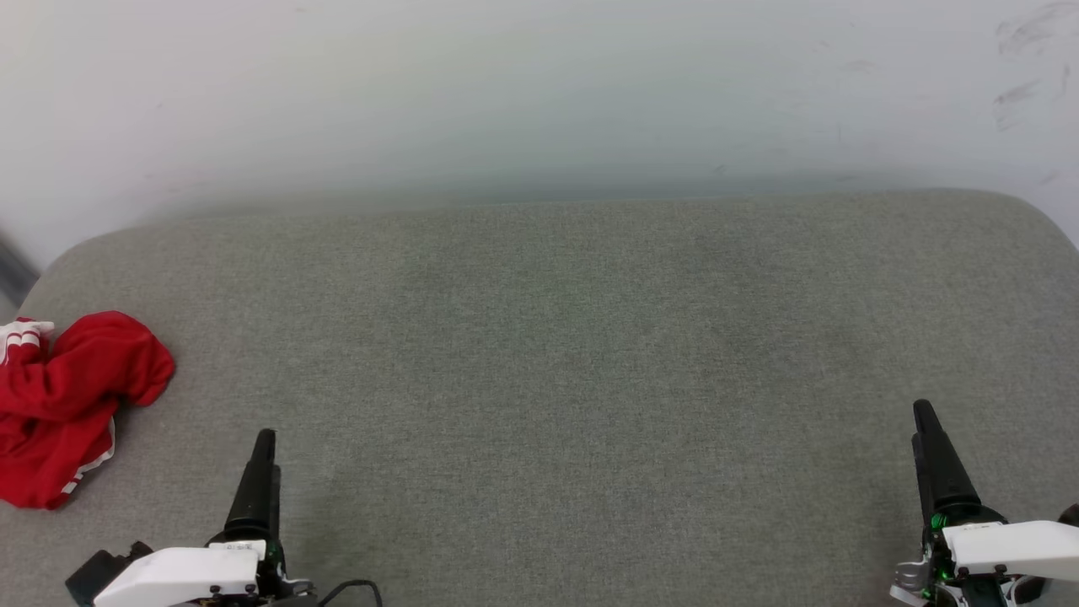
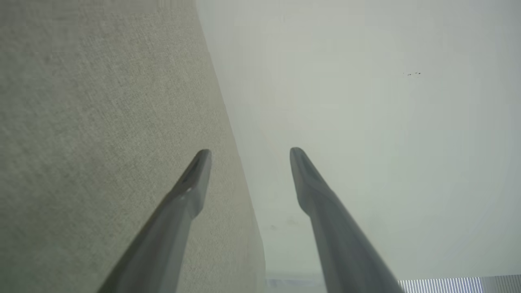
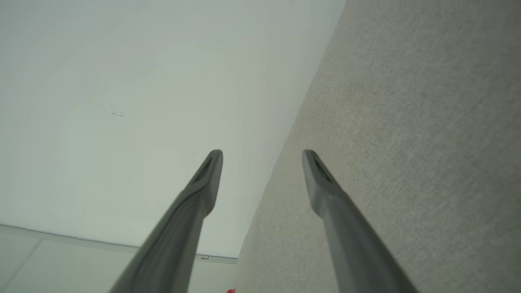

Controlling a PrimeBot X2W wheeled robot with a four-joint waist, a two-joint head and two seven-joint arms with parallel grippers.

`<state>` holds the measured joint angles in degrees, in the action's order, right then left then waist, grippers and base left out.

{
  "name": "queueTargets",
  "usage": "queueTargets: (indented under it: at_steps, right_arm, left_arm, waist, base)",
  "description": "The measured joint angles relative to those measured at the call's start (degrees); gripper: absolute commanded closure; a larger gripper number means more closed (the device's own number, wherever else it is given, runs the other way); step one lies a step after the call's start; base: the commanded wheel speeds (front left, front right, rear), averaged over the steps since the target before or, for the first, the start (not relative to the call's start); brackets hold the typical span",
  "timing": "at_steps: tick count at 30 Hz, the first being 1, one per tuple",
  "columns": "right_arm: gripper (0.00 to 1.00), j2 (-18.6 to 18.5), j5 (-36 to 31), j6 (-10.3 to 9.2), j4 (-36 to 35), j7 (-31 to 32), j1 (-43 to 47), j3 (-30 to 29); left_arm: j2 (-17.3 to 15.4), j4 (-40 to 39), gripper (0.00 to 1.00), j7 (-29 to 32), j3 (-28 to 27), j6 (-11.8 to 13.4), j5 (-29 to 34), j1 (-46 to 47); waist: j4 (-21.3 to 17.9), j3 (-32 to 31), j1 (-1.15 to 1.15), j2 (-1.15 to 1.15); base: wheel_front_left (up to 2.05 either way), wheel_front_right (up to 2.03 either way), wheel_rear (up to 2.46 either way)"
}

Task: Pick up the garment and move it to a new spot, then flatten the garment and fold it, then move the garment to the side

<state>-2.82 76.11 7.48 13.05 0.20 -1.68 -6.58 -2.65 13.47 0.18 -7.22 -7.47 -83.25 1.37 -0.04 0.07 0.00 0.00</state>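
The garment [image 1: 72, 405], a red shirt with white striped trim, lies crumpled at the far left edge of the grey fabric surface [image 1: 573, 354]. A tiny red bit of the garment [image 3: 230, 291] peeks in at the bottom of the right wrist view. My left gripper [image 1: 264, 443] hovers at the lower left, a short way right of the garment and apart from it. In the left wrist view its fingers [image 2: 191, 191] stand spread, left gripper [image 2: 250, 152] open and empty. My right gripper [image 1: 925, 413] is at the lower right, far from the garment, and the right gripper [image 3: 262, 154] is open with nothing between its fingers.
A pale wall [image 1: 539, 93] rises right behind the grey surface, with a few scuff marks at its upper right. The surface has rounded far corners and drops off at the left beside the garment. Pale floor [image 3: 24, 260] shows past its edge.
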Motion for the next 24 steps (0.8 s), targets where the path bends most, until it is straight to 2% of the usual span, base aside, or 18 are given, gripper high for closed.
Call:
queueTargets:
  at_steps: [10,14,19,24]
  right_arm:
    - [0.0,0.0,-14.9,0.0,-4.2,-2.2,0.5,-0.5]
    - [0.0,0.0,-21.2,0.01,-6.5,-3.0,0.5,-0.3]
    - [0.0,0.0,-29.9,0.01,-9.5,-3.9,0.5,0.8]
    - [0.0,0.0,-37.4,0.01,-11.3,-4.8,0.9,2.1]
  left_arm:
    - [0.0,-4.6,0.0,-2.2,-3.7,0.1,10.3,0.0]
    - [0.0,-7.1,0.0,-3.0,-4.8,1.8,15.4,0.0]
    - [0.0,-10.9,0.0,-3.9,-3.8,2.4,20.4,-0.5]
    - [-0.1,-14.8,0.0,-4.9,-1.3,3.2,30.2,-1.6]
  waist:
    - [0.0,0.1,0.0,0.0]
    - [-0.1,0.2,0.0,0.0]
    - [0.0,0.3,0.0,0.0]
    - [0.0,0.3,0.0,0.0]
  base:
    - [0.0,0.0,0.0]
    - [0.0,0.0,0.0]
    - [0.0,0.0,0.0]
    - [0.0,0.0,0.0]
